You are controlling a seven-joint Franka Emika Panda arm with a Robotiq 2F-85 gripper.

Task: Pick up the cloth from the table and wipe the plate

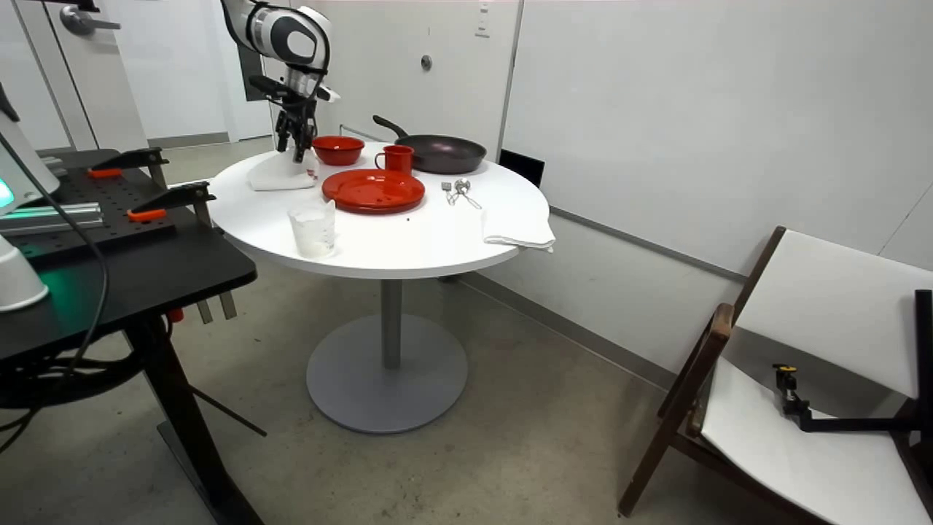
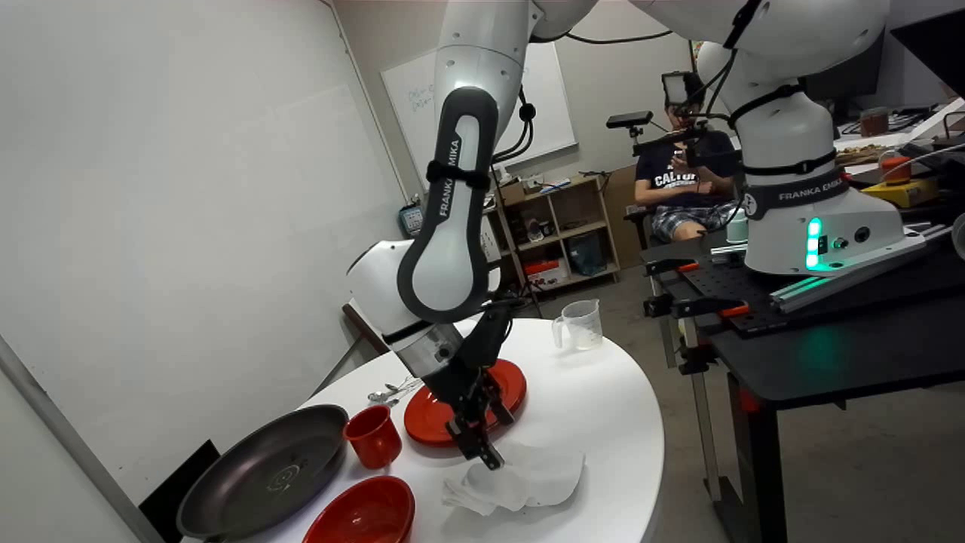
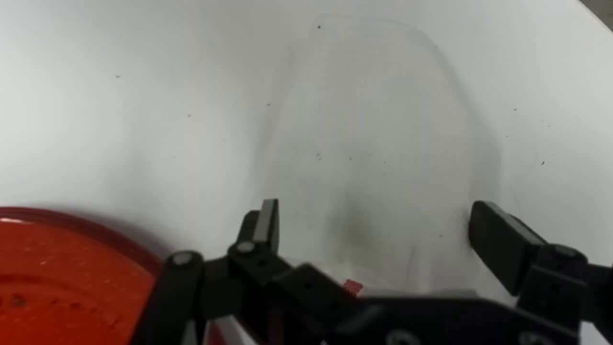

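- Evidently the gripper (image 3: 373,220) spreads its fingers well apart, and they point down over the white cloth (image 2: 539,483), beside the red plate (image 1: 373,189); whether the tips touch the fabric, I cannot tell.
- The cloth lies on the round white table (image 1: 415,240), near the plate but apart from it: in the wrist view a bare strip runs between the two.
- The plate lies flat, and the wrist view shows dark specks on its surface.
- Just beside the plate stands the red mug (image 1: 398,159), upright.
- A red bowl (image 1: 338,153) sits a little farther from the plate than the mug does.
- The black pan (image 1: 444,153) lies beyond the mug as reckoned from the plate, its handle pointing away.
- Small metal utensils (image 1: 462,186) lie near the plate, on the side away from the cloth.
- A clear measuring cup (image 2: 582,326) stands apart from the plate, toward the rim of the table.
- Well apart from the plate, a larger white cloth (image 1: 519,232) drapes over the table's rim.
- Farther off from the plate comes the black desk (image 2: 852,354), which carries the robot's base (image 2: 829,226); a person (image 2: 682,181) sits well away from the plate, face partly hidden.
- Also well away from the plate stands a wooden chair (image 1: 802,467) with a white seat.
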